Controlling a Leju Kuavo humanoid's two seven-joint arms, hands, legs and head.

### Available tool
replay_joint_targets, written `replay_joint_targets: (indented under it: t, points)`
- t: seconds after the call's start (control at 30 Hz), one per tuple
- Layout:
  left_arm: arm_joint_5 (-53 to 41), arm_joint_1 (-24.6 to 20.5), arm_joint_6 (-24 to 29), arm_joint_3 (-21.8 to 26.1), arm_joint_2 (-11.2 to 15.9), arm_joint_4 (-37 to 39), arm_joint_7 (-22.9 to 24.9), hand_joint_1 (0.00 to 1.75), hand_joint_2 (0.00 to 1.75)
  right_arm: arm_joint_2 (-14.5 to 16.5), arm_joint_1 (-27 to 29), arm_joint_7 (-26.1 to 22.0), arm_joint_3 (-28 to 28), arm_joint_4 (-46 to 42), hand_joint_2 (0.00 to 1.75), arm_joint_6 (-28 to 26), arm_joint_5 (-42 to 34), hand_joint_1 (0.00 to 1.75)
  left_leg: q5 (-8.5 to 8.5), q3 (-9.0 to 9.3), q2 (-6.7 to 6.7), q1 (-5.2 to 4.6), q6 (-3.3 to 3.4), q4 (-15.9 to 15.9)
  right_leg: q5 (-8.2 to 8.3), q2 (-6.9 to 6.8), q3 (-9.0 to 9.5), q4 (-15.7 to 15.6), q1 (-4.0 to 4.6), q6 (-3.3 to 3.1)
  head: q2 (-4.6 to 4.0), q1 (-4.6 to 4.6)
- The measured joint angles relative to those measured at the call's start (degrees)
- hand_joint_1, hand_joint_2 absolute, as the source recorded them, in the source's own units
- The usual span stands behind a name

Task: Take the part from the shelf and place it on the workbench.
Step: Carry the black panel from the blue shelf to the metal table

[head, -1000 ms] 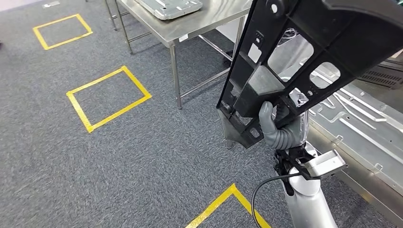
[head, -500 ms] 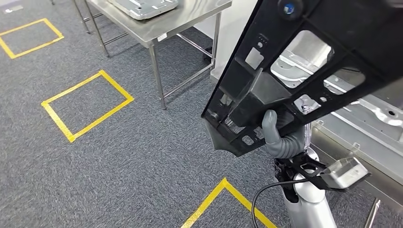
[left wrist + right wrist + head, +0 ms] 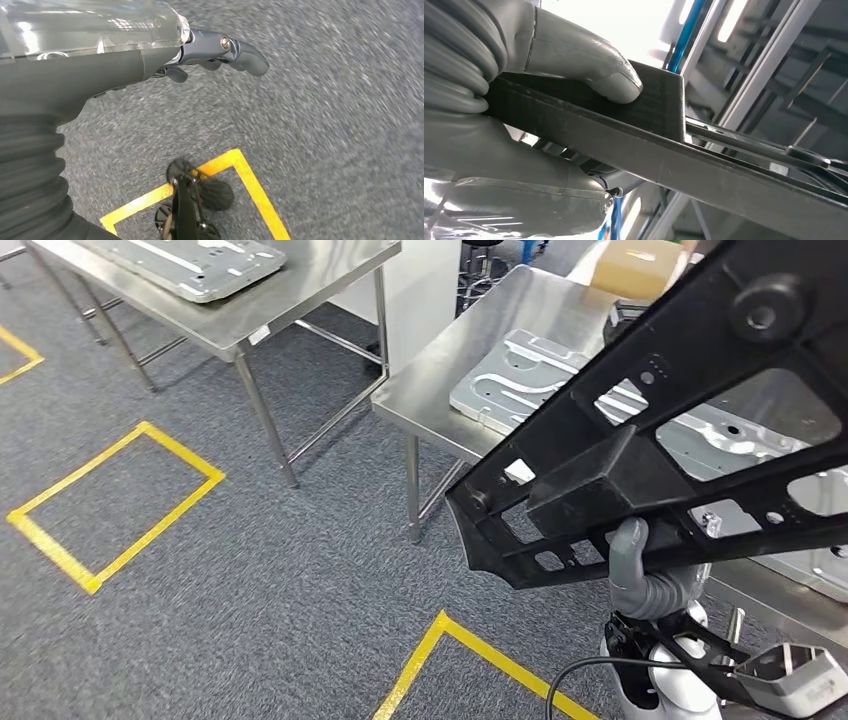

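A large black plastic frame part (image 3: pixel 680 430) with cut-out windows is held up in the air on the right of the head view, tilted and crossing over a steel workbench (image 3: pixel 440 370). My right hand (image 3: pixel 640 575) grips its lower edge from underneath. In the right wrist view the grey thumb (image 3: pixel 589 65) presses on the part's black bar (image 3: pixel 664 150), with the rest of the right hand (image 3: pixel 514 150) wrapped below it. My left hand (image 3: pixel 150 55) hangs over the carpet with its dark fingers (image 3: pixel 235 47) apart, holding nothing.
A grey metal panel (image 3: pixel 520 370) lies on the near workbench, and a cardboard box (image 3: pixel 640 262) sits at its far end. A second steel table (image 3: pixel 300 290) with another panel stands farther left. Yellow tape outlines (image 3: pixel 110 510) mark the grey carpet, one corner (image 3: pixel 470 650) close in front.
The camera has turned right, so tables and tape marks slide left and the near workbench comes into view. My right hand still holds the black part, now lying flatter.
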Motion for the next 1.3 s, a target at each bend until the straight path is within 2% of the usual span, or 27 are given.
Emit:
replay_joint_targets:
  t: [0.03, 0.1, 0.13, 0.2, 0.23, 0.27, 0.3, 0.33, 0.37, 0.4, 0.47, 0.53, 0.6, 0.63, 0.67, 0.73, 0.8, 0.83, 0.87, 0.9, 0.93, 1.0, 1.07, 1.13, 1.2, 1.27, 1.3]
  points:
    - [-0.04, -0.02, 0.04, -0.03, 0.03, 0.00, 0.06, 0.00, 1.75, -0.01, 0.39, -0.18, -0.22, -0.06, 1.75, -0.15, -0.03, 1.75, -0.02, 0.50, -0.50, -0.04, 0.25, -1.05, 0.02, 0.57, -0.22, 0.11, -0.04, 0.31, 0.00, 0.00]
    - [0.09, -0.17, 0.27, -0.04, 0.03, 0.00, 0.27, 0.00, 1.75, 0.00, 0.88, -0.30, -0.51, -0.07, 1.75, -0.31, -0.10, 1.75, 0.06, 0.62, 0.32, -0.16, 0.89, -1.30, 0.24, 1.51, -0.54, 0.03, -0.17, 1.03, 0.00, 0.00]
    - [0.18, -0.34, 0.41, -0.05, 0.00, 0.00, 0.37, 0.00, 1.75, 0.00, 0.97, -0.27, -0.56, -0.08, 1.75, -0.33, -0.09, 1.75, 0.23, 0.73, 0.91, -0.14, 1.33, -1.54, 0.03, 0.97, -0.72, 0.31, -0.18, 1.35, 0.00, 0.01]
    - [0.36, -0.57, 0.58, -0.05, -0.06, 0.00, 0.46, 0.00, 1.75, 0.02, 0.67, 0.10, -0.57, -0.13, 1.75, -0.42, 0.11, 1.75, 0.58, 0.87, 2.03, 0.03, 2.07, -2.06, -2.12, -1.82, -2.32, 3.72, -0.05, 1.85, 0.00, 0.01]
    - [0.44, -0.58, 0.61, -0.05, -0.08, 0.00, 0.46, 0.00, 1.75, 0.03, 0.49, 0.43, -0.58, -0.15, 1.75, -0.54, 0.27, 1.75, 0.61, 0.89, 2.58, -0.03, 2.27, -2.13, -3.97, -3.55, -3.92, 7.13, -0.10, 2.01, 0.00, 0.01]
    - [0.48, -0.49, 0.61, -0.05, -0.09, 0.00, 0.44, 0.00, 1.75, 0.05, 0.34, 0.83, -0.57, -0.15, 1.75, -0.71, 0.47, 1.75, 0.58, 0.86, 3.13, -0.07, 2.39, -2.13, -5.83, -4.52, -5.86, 11.10, -0.19, 2.17, 0.00, 0.01]
    - [0.50, -0.41, 0.61, -0.05, -0.10, 0.00, 0.43, 0.00, 1.75, 0.07, 0.29, 1.20, -0.57, -0.15, 1.75, -0.93, 0.68, 1.75, 0.54, 0.83, 3.71, -0.11, 2.42, -2.12, -7.09, -4.99, -7.59, 14.57, -0.32, 2.32, 0.00, 0.01]
    - [0.50, -0.37, 0.59, -0.04, -0.10, 0.00, 0.43, 0.00, 1.75, 0.08, 0.28, 1.53, -0.57, -0.14, 1.75, -1.13, 0.90, 1.75, 0.50, 0.83, 4.30, -0.13, 2.41, -2.10, -7.33, -5.20, -8.51, 16.39, -0.43, 2.43, 0.00, 0.00]
    - [0.52, -0.40, 0.56, -0.04, -0.12, 0.00, 0.45, 0.00, 1.75, 0.08, 0.26, 1.79, -0.56, -0.14, 1.75, -1.28, 1.07, 1.75, 0.44, 0.87, 4.88, -0.13, 2.36, -2.09, -6.47, -5.40, -8.30, 15.97, -0.51, 2.47, 0.00, 0.00]
    - [0.57, -0.46, 0.54, -0.03, -0.14, 0.00, 0.47, 0.00, 1.75, 0.09, 0.19, 1.95, -0.56, -0.14, 1.75, -1.39, 1.17, 1.75, 0.37, 0.97, 5.42, -0.13, 2.25, -2.09, -4.71, -5.83, -6.85, 13.22, -0.54, 2.42, 0.00, 0.00]
    - [0.75, -0.57, 0.50, -0.03, -0.19, 0.00, 0.50, 0.00, 1.75, 0.09, -0.09, 2.10, -0.56, -0.14, 1.75, -1.52, 1.27, 1.75, 0.11, 1.31, 6.35, -0.29, 1.86, -2.03, -1.27, -8.05, -2.40, 4.88, -0.22, 2.00, 0.00, 0.00]
    - [0.96, -0.60, 0.51, -0.03, -0.20, 0.00, 0.49, 0.00, 1.75, 0.16, -0.36, 2.06, -0.55, -0.14, 1.75, -1.60, 1.54, 1.75, -0.18, 1.54, 7.22, -0.57, 1.30, -1.97, -0.18, -9.45, -0.14, 0.25, 0.25, 1.37, 0.00, 0.00]
    - [1.12, -0.71, 0.52, -0.03, -0.20, 0.00, 0.46, 0.00, 1.75, 0.27, -0.45, 1.96, -0.54, -0.14, 1.75, -1.74, 1.99, 1.75, -0.39, 1.75, 8.27, -0.71, 0.66, -2.04, -0.20, -8.45, -0.27, -0.21, 0.40, 0.76, 0.00, 0.00]
    - [1.16, -0.82, 0.47, -0.03, -0.20, 0.00, 0.43, 0.00, 1.75, 0.35, -0.47, 1.93, -0.54, -0.15, 1.75, -1.85, 2.21, 1.75, -0.64, 1.81, 8.20, -0.61, 0.30, -1.86, -0.08, -7.85, -0.28, -0.35, 0.31, 0.47, 0.00, 0.00]
    - [1.18, -0.91, 0.31, -0.03, -0.21, 0.00, 0.40, 0.00, 1.75, 0.45, -0.57, 1.92, -0.52, -0.16, 1.75, -1.98, 2.37, 1.75, -1.31, 1.59, 7.40, -0.51, -0.02, -1.07, 0.06, -7.27, -0.23, -0.50, 0.16, 0.11, 0.00, 0.00]
    - [1.20, -0.95, -0.13, -0.03, -0.23, 0.00, 0.32, 0.00, 1.75, 0.79, -0.84, 1.91, -0.46, -0.15, 1.75, -2.24, 2.65, 1.75, -4.43, -0.63, 4.63, -0.29, -0.46, 4.16, 0.30, -6.24, -0.08, -0.71, -0.08, -0.48, 0.00, -0.01]
    - [1.21, -0.75, -0.44, -0.03, -0.23, 0.00, 0.19, 0.00, 1.75, 1.09, -1.02, 1.92, -0.38, -0.13, 1.75, -2.43, 2.97, 1.75, -7.92, -4.57, 3.11, -0.29, -0.64, 12.32, 0.33, -4.94, -0.09, -0.67, -0.02, -0.73, 0.00, -0.01]
    - [1.23, -0.65, -0.53, -0.03, -0.22, 0.00, 0.11, 0.00, 1.75, 1.16, -1.03, 1.93, -0.37, -0.12, 1.75, -2.49, 3.08, 1.75, -8.42, -5.99, 2.93, -0.29, -0.67, 14.91, 0.33, -4.19, -0.08, -0.64, 0.02, -0.76, 0.00, -0.01]
    - [1.25, -0.60, -0.63, -0.03, -0.22, 0.00, 0.00, 0.00, 1.75, 1.20, -1.03, 1.94, -0.36, -0.10, 1.75, -2.52, 3.16, 1.75, -7.70, -6.42, 2.87, -0.29, -0.63, 15.28, 0.31, -3.45, -0.03, -0.59, 0.04, -0.74, 0.00, 0.00]
    - [1.28, -0.60, -0.77, -0.03, -0.21, 0.00, -0.11, 0.00, 1.75, 1.23, -1.05, 1.95, -0.35, -0.09, 1.75, -2.54, 3.19, 1.75, -5.83, -5.66, 2.73, -0.28, -0.52, 13.09, 0.28, -2.70, 0.06, -0.52, 0.05, -0.69, 0.00, 0.00]
    - [1.31, -0.62, -0.91, -0.03, -0.19, 0.00, -0.24, 0.00, 1.75, 1.26, -1.10, 1.94, -0.34, -0.09, 1.75, -2.54, 3.19, 1.75, -3.36, -4.02, 2.12, -0.26, -0.36, 9.08, 0.22, -1.99, 0.15, -0.44, 0.03, -0.60, 0.00, 0.00]
    - [1.41, -0.66, -1.15, -0.03, -0.13, 0.00, -0.51, 0.00, 1.75, 1.31, -1.33, 1.93, -0.32, -0.09, 1.75, -2.54, 3.19, 1.75, -0.03, -0.86, -0.38, -0.15, 0.03, 1.36, 0.06, -0.67, 0.04, -0.08, 0.08, -0.23, 0.00, 0.00]
    - [1.57, -0.70, -1.24, -0.03, -0.10, 0.00, -0.76, 0.00, 1.75, 1.33, -1.62, 1.92, -0.32, -0.09, 1.75, -2.49, 3.26, 1.75, 0.43, 0.13, -1.60, -0.23, 0.45, -1.23, 0.10, 0.46, -0.41, 0.11, -0.01, 0.39, 0.00, 0.00]
    - [1.74, -0.88, -1.26, -0.02, -0.18, 0.00, -1.05, 0.00, 1.75, 1.32, -1.77, 1.92, -0.32, -0.08, 1.75, -2.39, 3.41, 1.75, 0.69, 0.30, -0.44, -0.23, 1.08, -1.58, 0.22, 0.96, -0.73, 0.12, -0.19, 1.12, 0.00, 0.00]
    - [1.93, -1.06, -1.34, -0.01, -0.30, 0.00, -1.36, 0.00, 1.75, 1.32, -2.14, 1.91, -0.26, -0.03, 1.75, -2.31, 3.56, 1.75, 1.00, 0.53, 0.79, -0.02, 1.84, -2.06, -1.14, -1.30, -1.73, 2.19, -0.07, 1.60, 0.00, 0.01]
    - [2.13, -0.96, -1.41, -0.01, -0.37, 0.00, -1.51, 0.00, 1.75, 1.34, -2.65, 1.89, -0.10, 0.10, 1.75, -2.28, 3.61, 1.75, 1.02, 0.60, 2.08, -0.04, 2.25, -2.22, -4.64, -4.28, -4.96, 8.80, -0.09, 1.94, 0.00, 0.01]
    - [2.21, -0.88, -1.44, 0.01, -0.38, 0.00, -1.53, 0.00, 1.75, 1.35, -2.79, 1.89, -0.03, 0.22, 1.75, -2.28, 3.61, 1.75, 0.96, 0.58, 2.73, -0.07, 2.30, -2.20, -6.30, -4.89, -7.00, 12.80, -0.23, 2.13, 0.00, 0.00]
